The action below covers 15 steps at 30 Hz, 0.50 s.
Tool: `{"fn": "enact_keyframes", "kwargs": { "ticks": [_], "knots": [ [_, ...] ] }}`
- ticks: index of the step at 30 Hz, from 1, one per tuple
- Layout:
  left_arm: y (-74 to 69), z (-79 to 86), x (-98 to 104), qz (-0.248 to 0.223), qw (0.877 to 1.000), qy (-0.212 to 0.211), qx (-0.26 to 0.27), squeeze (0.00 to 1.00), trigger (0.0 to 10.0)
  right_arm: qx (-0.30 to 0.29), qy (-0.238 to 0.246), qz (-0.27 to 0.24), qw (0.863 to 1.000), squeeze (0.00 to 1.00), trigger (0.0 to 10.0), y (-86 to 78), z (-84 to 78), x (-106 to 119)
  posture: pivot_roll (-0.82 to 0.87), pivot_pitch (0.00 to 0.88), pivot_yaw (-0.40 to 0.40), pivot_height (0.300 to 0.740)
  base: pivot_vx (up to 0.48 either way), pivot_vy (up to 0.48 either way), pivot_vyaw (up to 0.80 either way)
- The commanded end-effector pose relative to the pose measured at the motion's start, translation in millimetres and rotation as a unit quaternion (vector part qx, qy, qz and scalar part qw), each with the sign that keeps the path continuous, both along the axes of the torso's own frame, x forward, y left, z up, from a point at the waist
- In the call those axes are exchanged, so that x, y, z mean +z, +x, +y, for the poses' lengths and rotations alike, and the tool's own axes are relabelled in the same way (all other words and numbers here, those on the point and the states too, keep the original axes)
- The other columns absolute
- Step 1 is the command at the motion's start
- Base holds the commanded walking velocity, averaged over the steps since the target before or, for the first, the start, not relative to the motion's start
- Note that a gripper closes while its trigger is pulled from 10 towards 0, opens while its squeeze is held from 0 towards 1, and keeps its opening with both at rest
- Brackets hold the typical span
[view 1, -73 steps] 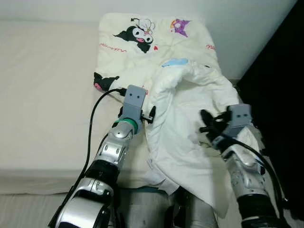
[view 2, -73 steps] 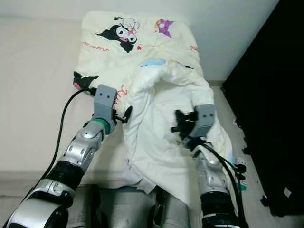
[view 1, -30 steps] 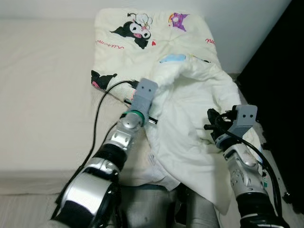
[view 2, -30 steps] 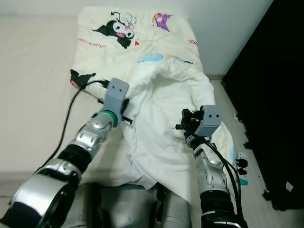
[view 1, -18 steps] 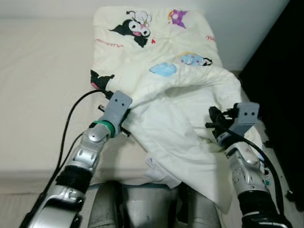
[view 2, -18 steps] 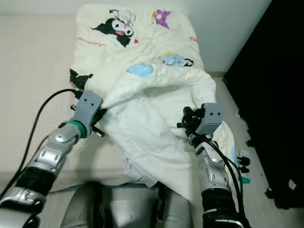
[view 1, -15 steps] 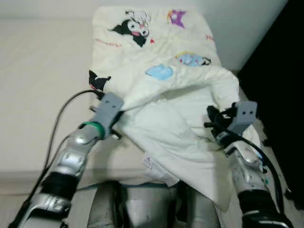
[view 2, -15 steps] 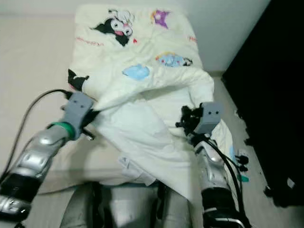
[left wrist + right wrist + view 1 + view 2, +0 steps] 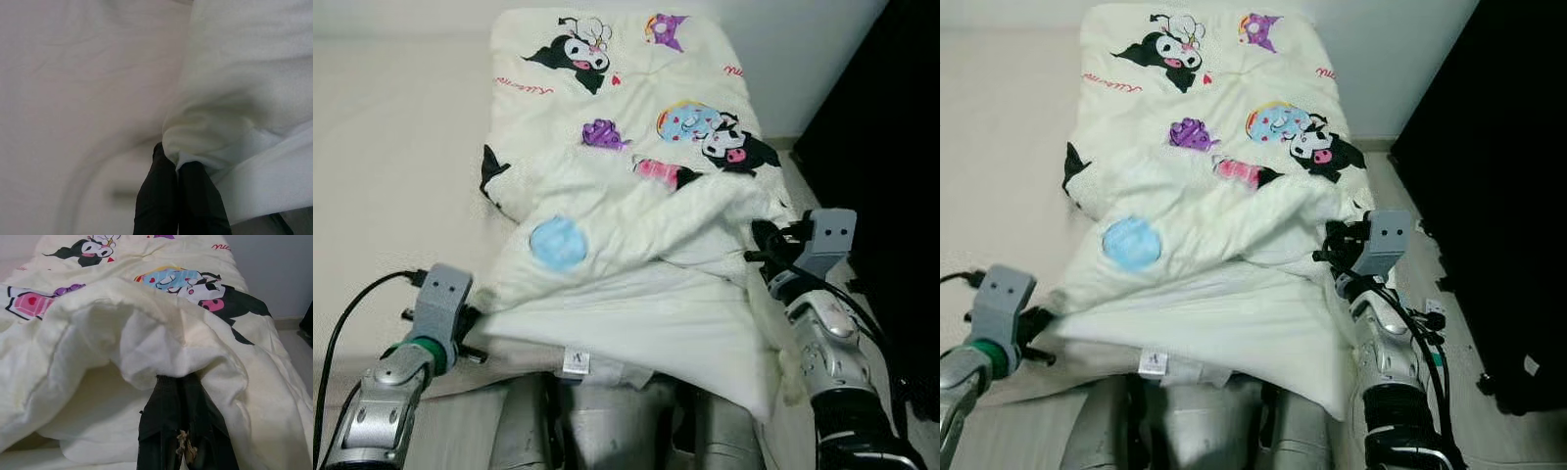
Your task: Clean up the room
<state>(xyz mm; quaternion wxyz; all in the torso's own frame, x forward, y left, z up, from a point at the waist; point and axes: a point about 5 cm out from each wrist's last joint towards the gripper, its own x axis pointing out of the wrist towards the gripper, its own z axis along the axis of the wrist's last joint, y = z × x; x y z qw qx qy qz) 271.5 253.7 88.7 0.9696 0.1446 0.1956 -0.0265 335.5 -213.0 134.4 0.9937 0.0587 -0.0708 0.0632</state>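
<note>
Spreading the cream cartoon-print quilt [image 9: 636,176] over the beige bed [image 9: 391,176].
Left pincer [image 9: 470,323] lower left, right pincer [image 9: 766,245] centre right, each clamped on an edge; near half lies rumpled, unsmoothed.

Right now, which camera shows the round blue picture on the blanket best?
The left eye view shows the blue circle best, whole and unblocked on the blanket. The right eye view shows it too, further to the side. The left wrist view shows plain white cloth pinched in the left tool; the right wrist view shows other cartoon prints.
</note>
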Motion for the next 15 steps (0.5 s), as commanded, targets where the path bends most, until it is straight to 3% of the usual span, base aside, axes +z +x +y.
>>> {"fn": "enact_keyframes", "kwargs": {
  "ticks": [1, 3, 4, 5, 6, 7, 8, 10, 11, 12, 13, 14, 15],
  "knots": [
    [-9.0, 25.4, -2, 0.007, 0.998, 0.025, 0.061, 0.0, 0.0, -0.006, 0.002, 0.015, 1.0, 0.0, 10.0, -4.0, -3.4, -10, 0.1, 0.224, 0.028, 0.6, 0.0, 0.0, 0.0],
    [-9.0, 25.4, -2, 0.007, 0.998, 0.025, 0.061, 0.0, 0.0, -0.006, 0.002, 0.015, 1.0, 0.0, 10.0, -4.0, -3.4, -10, 0.1, 0.224, 0.028, 0.6, 0.0, 0.0, 0.0],
    [-18.4, 40.3, -11, 0.018, 0.99, 0.033, 0.134, 0.0, 0.0, -0.005, 0.002, 0.018, 1.0, 0.0, 10.0, -4.3, -3.3, -11, 0.1, 0.223, 0.025, 0.6, 0.0, 0.0, 0.0],
    [-26.3, 59.9, -6, -0.008, 0.962, 0.113, 0.247, 0.0, 0.0, -0.001, 0.003, 0.021, 1.0, 0.0, 10.0, -3.9, -0.8, -12, 0.09, 0.227, 0.02, 0.6, 0.0, 0.0, 0.0],
    [-26.3, 59.9, -6, -0.008, 0.962, 0.113, 0.247, 0.0, 0.0, -0.001, 0.003, 0.021, 1.0, 0.0, 10.0, -3.9, -0.8, -12, 0.09, 0.227, 0.02, 0.6, 0.0, 0.0, 0.0],
    [-31.3, 70.1, 0, -0.031, 0.931, 0.17, 0.322, 0.0, 0.0, 0.005, 0.003, 0.023, 1.0, 0.0, 10.0, -3.5, 2.1, -13, 0.09, 0.228, 0.018, 0.6, 0.0, 0.0, 0.0],
    [-30.1, 69.3, 8, -0.055, 0.916, 0.201, 0.343, 0.0, 10.0, 0.013, 0.002, 0.024, 1.0, 0.0, 10.0, -3.5, 5.6, -14, 0.09, 0.229, 0.017, 0.6, 0.0, 0.0, 0.0],
    [-25.8, 63.6, 13, -0.071, 0.916, 0.216, 0.33, 0.0, 10.0, 0.021, 0.001, 0.025, 0.999, 0.0, 10.0, -3.7, 8.4, -14, 0.09, 0.23, 0.017, 0.6, 0.0, 0.0, 0.0],
    [-20.8, 52.3, 14, -0.076, 0.931, 0.197, 0.297, 0.0, 10.0, 0.031, -0.002, 0.026, 0.999, 0.0, 10.0, -4.0, 11.3, -15, 0.09, 0.23, 0.017, 0.6, 0.0, 0.0, 0.0],
    [-20.8, 52.3, 14, -0.076, 0.931, 0.197, 0.297, 0.0, 10.0, 0.031, -0.002, 0.026, 0.999, 0.0, 10.0, -4.0, 11.3, -15, 0.09, 0.23, 0.017, 0.6, 0.0, 0.0, 0.0],
    [-16.9, 42.5, 16, -0.082, 0.943, 0.188, 0.262, 0.0, 10.0, 0.04, -0.006, 0.027, 0.999, 0.0, 10.0, -4.3, 14.0, -15, 0.09, 0.23, 0.017, 0.6, 0.0, 0.0, 0.0],
    [-13.0, 31.7, 17, -0.091, 0.954, 0.172, 0.226, 1.0, 10.0, 0.051, -0.009, 0.026, 0.998, 0.0, 10.0, -4.5, 17.4, -15, 0.09, 0.23, 0.018, 0.6, 0.0, 0.0, 0.0],
    [-13.0, 31.7, 17, -0.091, 0.954, 0.172, 0.226, 1.0, 10.0, 0.051, -0.009, 0.026, 0.998, 0.0, 10.0, -4.5, 17.4, -15, 0.09, 0.23, 0.018, 0.6, 0.0, 0.0, 0.0]
  ]
}}
